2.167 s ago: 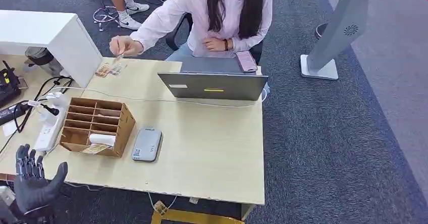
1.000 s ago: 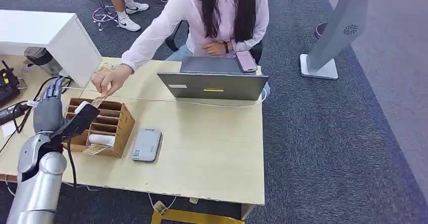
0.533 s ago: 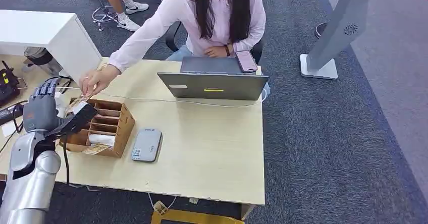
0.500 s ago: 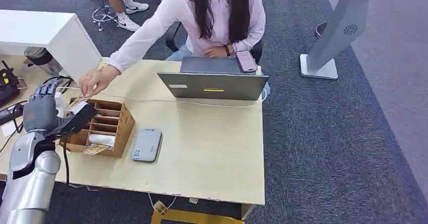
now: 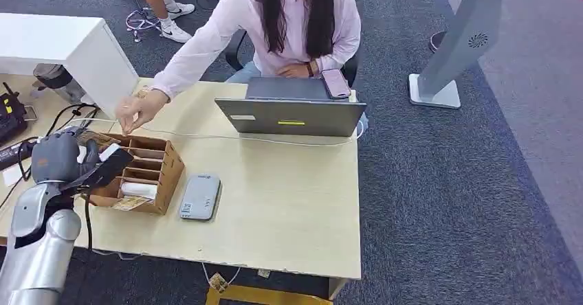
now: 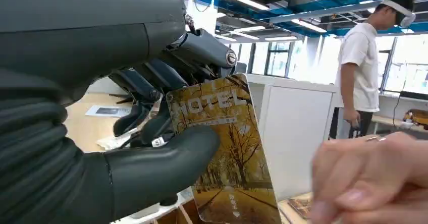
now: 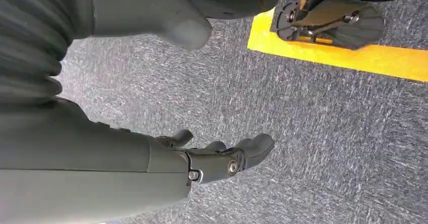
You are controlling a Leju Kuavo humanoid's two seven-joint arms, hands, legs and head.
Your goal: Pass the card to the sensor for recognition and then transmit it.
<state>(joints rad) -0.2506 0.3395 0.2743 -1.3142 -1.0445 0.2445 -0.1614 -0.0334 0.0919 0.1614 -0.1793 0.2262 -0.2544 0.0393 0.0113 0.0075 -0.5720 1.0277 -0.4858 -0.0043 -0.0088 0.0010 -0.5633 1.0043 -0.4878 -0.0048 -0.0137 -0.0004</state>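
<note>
A hotel card (image 6: 225,148) printed with autumn trees is pinched in my left hand (image 6: 151,133), the thumb (image 6: 166,158) on its face and the dark fingers behind it. From the head view, my left hand (image 5: 63,159) hovers over the left end of a wooden sorting box (image 5: 141,171). The flat grey sensor (image 5: 199,196) lies on the table to the right of that box, apart from the hand. A person's hand (image 5: 135,112) hangs just beyond the box, empty. My right hand (image 7: 217,158) hangs over the carpet, fingers apart, holding nothing.
A seated person in a pale top (image 5: 275,23) leans over the far side of the table (image 5: 289,209). A grey laptop (image 5: 289,116) stands there with a phone (image 5: 335,82) behind it. Cables and a power strip (image 5: 65,178) lie left of the box, and loose cards (image 5: 130,202) beyond it.
My left hand rose from below the table edge to the box. The person brought the card to it; my fingers closed on it and the person's hand drew back.
</note>
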